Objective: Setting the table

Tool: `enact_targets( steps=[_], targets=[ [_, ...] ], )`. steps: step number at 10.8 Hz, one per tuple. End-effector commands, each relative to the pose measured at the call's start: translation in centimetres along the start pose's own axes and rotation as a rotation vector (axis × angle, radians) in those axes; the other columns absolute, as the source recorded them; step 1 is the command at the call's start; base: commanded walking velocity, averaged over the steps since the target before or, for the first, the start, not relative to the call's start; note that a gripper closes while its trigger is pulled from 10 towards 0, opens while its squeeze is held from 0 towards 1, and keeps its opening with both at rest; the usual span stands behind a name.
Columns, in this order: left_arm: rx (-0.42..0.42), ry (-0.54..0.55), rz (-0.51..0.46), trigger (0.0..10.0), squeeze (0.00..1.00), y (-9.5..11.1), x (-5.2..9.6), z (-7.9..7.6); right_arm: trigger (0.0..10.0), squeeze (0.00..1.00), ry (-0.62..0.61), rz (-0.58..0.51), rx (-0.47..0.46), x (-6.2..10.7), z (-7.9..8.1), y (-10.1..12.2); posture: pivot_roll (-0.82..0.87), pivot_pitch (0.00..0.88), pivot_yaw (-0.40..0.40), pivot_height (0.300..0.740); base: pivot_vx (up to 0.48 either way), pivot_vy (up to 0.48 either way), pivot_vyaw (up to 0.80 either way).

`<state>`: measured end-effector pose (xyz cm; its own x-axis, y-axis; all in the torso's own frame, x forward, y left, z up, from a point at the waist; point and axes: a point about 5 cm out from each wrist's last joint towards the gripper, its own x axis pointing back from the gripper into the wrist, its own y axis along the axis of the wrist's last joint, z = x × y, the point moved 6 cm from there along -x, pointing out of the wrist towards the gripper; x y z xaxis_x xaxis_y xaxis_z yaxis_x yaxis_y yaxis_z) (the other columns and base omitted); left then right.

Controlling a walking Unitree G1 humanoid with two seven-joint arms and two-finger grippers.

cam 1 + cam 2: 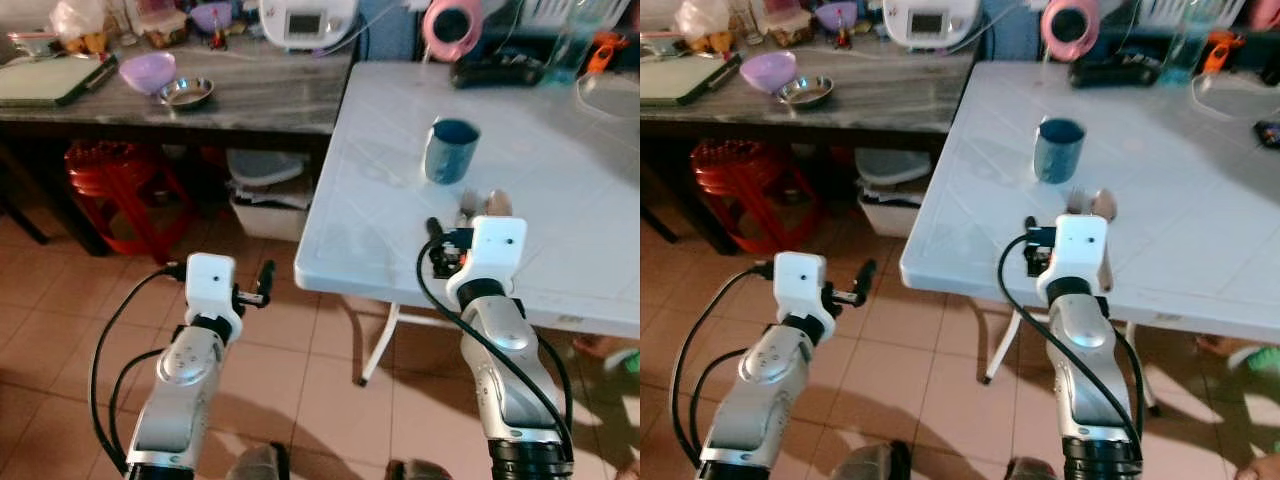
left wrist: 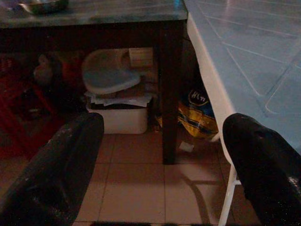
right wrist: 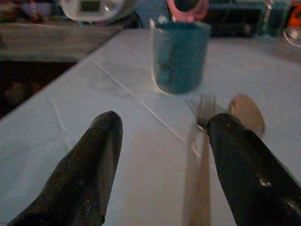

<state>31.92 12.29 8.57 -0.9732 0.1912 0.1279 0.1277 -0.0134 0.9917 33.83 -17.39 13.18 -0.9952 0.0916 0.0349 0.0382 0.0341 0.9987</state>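
Note:
A blue cup stands upright on the white table. Just in front of it lie a fork and a spoon, side by side. My right gripper hovers low over the table's near edge. It points at the cup and is open, with nothing between its fingers. The fork lies just ahead of one of its fingers. My left gripper is open over the tiled floor, left of the table's corner and above its top.
A dark counter runs along the back left, carrying a purple bowl, a steel bowl and a white appliance. Red stools and a white bin sit beneath it. Clutter lines the table's far edge.

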Motion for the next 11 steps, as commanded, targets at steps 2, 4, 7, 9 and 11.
enact_targets(
  steps=[2, 4, 7, 9, 11],
  targets=[
    [-0.003, -0.011, -0.016, 10.0, 0.0, 0.6, 0.1, -0.1, 10.0, 0.0, -0.095, 0.076, 0.036, -0.1, -2.0, -1.8, 0.0, 0.078, 0.093, 0.74, 0.0, 0.0, 0.0],
    [-0.006, -0.011, -0.015, 10.0, 0.0, 0.8, 0.4, 0.1, 10.0, 0.0, -0.129, 0.093, 0.031, -0.5, -3.0, -2.0, 0.0, 0.095, 0.102, 0.74, 0.0, 0.0, 0.0],
    [-0.012, -0.013, -0.006, 10.0, 0.0, 0.8, 0.8, 0.2, 10.0, 0.0, -0.111, 0.04, 0.042, -1.6, -3.1, -0.3, 0.02, 0.112, 0.105, 0.74, 0.0, 0.0, 0.0],
    [-0.012, -0.013, 0.0, 10.0, 0.0, 0.7, 1.0, 0.2, 10.0, 0.0, -0.107, 0.065, 0.061, -2.2, -3.5, -0.4, 0.02, 0.12, 0.105, 0.74, 0.0, 0.0, 0.0],
    [-0.011, -0.014, 0.008, 10.0, 0.0, 0.7, 1.1, 0.2, 10.0, 0.0, -0.089, 0.12, 0.07, -2.6, -3.8, -1.5, 0.02, 0.126, 0.108, 0.74, 0.0, 0.0, 0.0]
  ],
)
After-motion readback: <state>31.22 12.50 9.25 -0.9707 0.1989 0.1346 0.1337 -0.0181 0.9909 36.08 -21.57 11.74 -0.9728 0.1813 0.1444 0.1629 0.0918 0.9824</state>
